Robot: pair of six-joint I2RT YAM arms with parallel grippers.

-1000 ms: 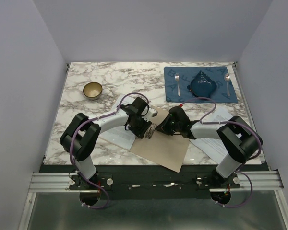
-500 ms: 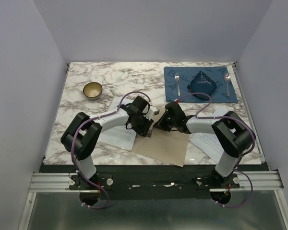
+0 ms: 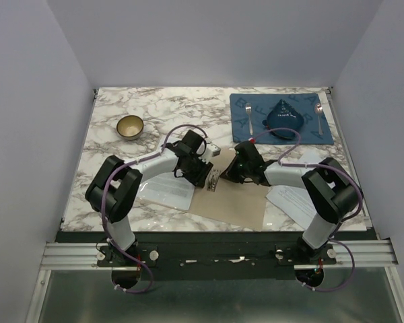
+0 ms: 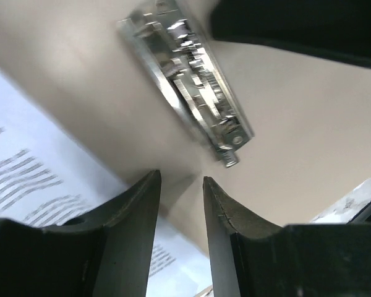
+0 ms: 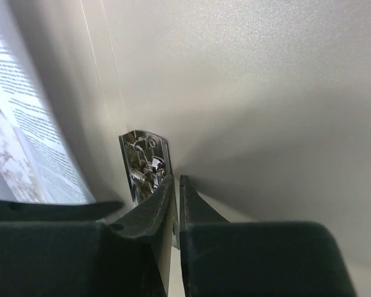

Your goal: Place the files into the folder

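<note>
Lying flat, folder (image 3: 237,205), clip (image 3: 215,180) lengthwise near-to-far; left fingers (image 4: 136,216) narrowly apart, right fingers (image 5: 153,213) nearly closed.

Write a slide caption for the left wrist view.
Left gripper, jaws apart, near the folder and its metal clip; printed file alongside.

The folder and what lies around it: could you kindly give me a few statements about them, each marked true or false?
1. The metal clip lies on the folder, between the left gripper and the right gripper. True.
2. The bowl stands on the blue placemat. False: it stands on the bare marble table, well to the left of the placemat.
3. The left gripper's jaws stand apart. True.
4. All the files are inside the folder. False: printed sheets lie on the table on both sides of it.
</note>
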